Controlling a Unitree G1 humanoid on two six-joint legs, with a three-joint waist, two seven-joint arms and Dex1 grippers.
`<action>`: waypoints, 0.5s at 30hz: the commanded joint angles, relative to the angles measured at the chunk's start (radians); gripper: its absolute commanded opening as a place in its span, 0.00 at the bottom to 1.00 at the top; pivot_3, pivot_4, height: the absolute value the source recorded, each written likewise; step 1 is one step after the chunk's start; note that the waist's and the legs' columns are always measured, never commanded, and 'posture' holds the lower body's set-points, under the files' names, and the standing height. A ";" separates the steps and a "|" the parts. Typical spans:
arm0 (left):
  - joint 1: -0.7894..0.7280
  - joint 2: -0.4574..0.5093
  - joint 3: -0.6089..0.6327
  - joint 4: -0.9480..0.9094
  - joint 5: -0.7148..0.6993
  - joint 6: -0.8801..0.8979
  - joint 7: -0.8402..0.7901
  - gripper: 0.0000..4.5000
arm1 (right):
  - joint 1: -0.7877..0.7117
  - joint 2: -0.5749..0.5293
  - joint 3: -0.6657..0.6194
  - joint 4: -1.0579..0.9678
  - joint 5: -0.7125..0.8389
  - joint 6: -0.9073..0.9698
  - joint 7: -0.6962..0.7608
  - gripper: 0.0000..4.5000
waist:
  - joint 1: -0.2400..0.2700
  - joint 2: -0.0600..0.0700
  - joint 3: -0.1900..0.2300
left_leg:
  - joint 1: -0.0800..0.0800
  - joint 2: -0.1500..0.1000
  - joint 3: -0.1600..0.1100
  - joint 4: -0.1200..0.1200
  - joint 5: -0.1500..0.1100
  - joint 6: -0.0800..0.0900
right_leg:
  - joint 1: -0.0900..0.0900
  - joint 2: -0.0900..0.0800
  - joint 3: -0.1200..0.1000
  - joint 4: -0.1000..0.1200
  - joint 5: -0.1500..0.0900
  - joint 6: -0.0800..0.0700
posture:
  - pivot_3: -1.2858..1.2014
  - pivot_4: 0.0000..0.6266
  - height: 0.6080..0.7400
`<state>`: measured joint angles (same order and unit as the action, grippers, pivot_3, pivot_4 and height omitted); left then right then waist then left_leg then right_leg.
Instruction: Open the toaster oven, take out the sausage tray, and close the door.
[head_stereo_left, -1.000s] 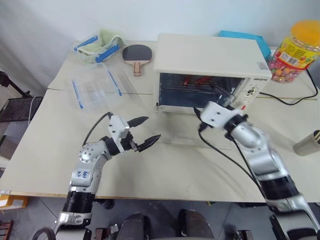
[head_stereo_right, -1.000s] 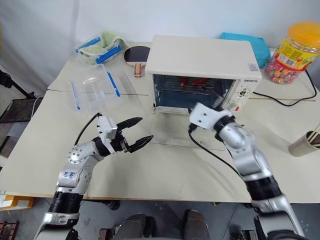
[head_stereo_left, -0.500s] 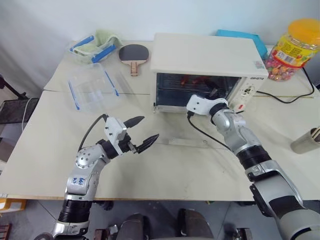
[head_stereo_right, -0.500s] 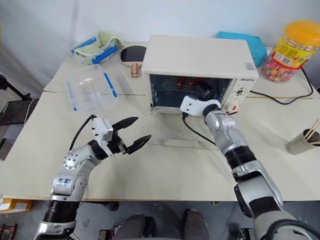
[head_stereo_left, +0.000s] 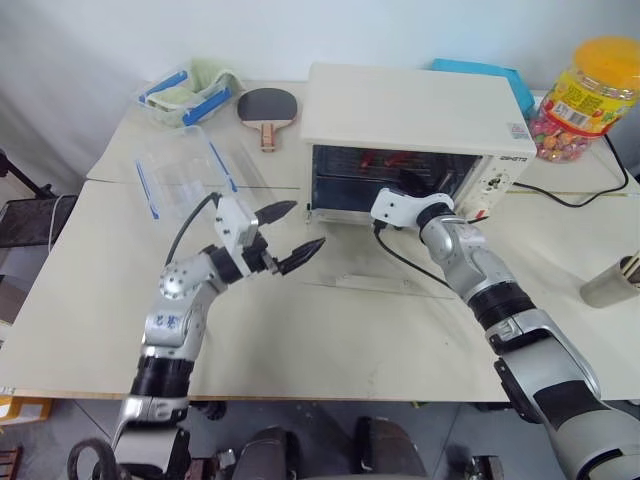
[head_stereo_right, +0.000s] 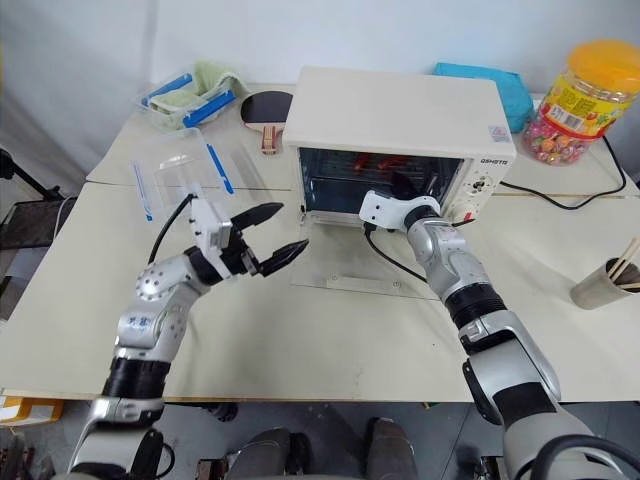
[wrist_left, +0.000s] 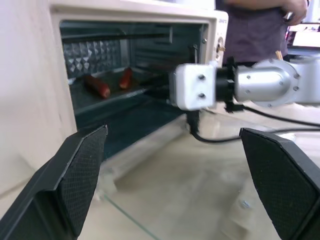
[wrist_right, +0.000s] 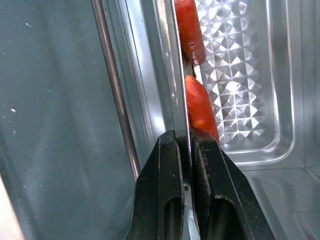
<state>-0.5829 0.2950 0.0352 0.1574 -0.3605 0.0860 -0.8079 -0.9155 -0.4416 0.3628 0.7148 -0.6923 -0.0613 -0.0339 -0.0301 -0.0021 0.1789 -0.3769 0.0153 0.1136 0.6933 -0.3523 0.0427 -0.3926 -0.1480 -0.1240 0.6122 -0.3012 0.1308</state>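
Note:
The cream-white toaster oven (head_stereo_left: 410, 105) stands at the back of the table. Its glass door (head_stereo_left: 365, 268) is folded down flat in front of it. Inside, the silvery sausage tray (wrist_right: 176, 65) holds two red sausages (wrist_left: 96, 86). My right gripper (wrist_right: 182, 137) reaches into the oven mouth and is shut on the tray's thin metal rim, just beside one sausage (wrist_right: 200, 107). In front of the oven's left corner, my left gripper (head_stereo_left: 305, 225) hovers above the table. It is open and holds nothing.
A clear plastic box (head_stereo_left: 180, 175), a blue-clipped box with green cloth (head_stereo_left: 185, 90) and a paddle (head_stereo_left: 268, 108) lie at the back left. A candy jar (head_stereo_left: 590, 85) and a black cable (head_stereo_left: 570, 200) are on the right, with a cup (head_stereo_left: 615, 285) at the edge. A person (wrist_left: 255, 25) stands behind.
My right gripper went further into the oven and shut on the tray's rim. My left gripper rose and came closer to the oven, still open.

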 joint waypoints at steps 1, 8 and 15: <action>-0.090 -0.027 -0.004 0.088 -0.003 -0.063 -0.032 1.00 | -0.026 -0.011 -0.038 -0.048 0.021 -0.018 -0.045 0.00 | -0.001 0.000 0.000 | 0.000 0.000 0.000 0.000 0.000 0.000 | 0.000 0.000 0.000 0.000 0.000 0.000 | 0.52 0.24 1.00; -0.247 -0.068 0.007 0.309 0.011 -0.155 -0.066 1.00 | 0.007 -0.034 -0.044 -0.126 0.031 -0.053 -0.007 0.00 | 0.000 0.000 0.000 | -0.002 0.000 0.000 -0.001 0.000 0.000 | -0.001 0.000 -0.002 -0.001 0.000 0.000 | 0.52 0.24 1.00; -0.290 -0.063 0.039 0.393 -0.006 -0.165 -0.066 1.00 | 0.166 -0.084 -0.071 -0.403 0.045 -0.047 0.087 0.00 | 0.000 0.000 0.000 | -0.011 0.000 -0.007 0.000 0.000 0.000 | -0.007 0.000 -0.009 -0.001 0.000 0.000 | 0.52 0.24 1.00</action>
<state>-0.8492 0.2210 0.0377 0.5406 -0.3495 -0.0781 -0.8850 -0.7848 -0.5155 0.3362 0.4840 -0.6864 -0.0856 0.0417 -0.0296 -0.0022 0.1790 -0.3876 0.0146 0.1063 0.6933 -0.3521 0.0431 -0.3994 -0.1480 -0.1331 0.6111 -0.3012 0.1309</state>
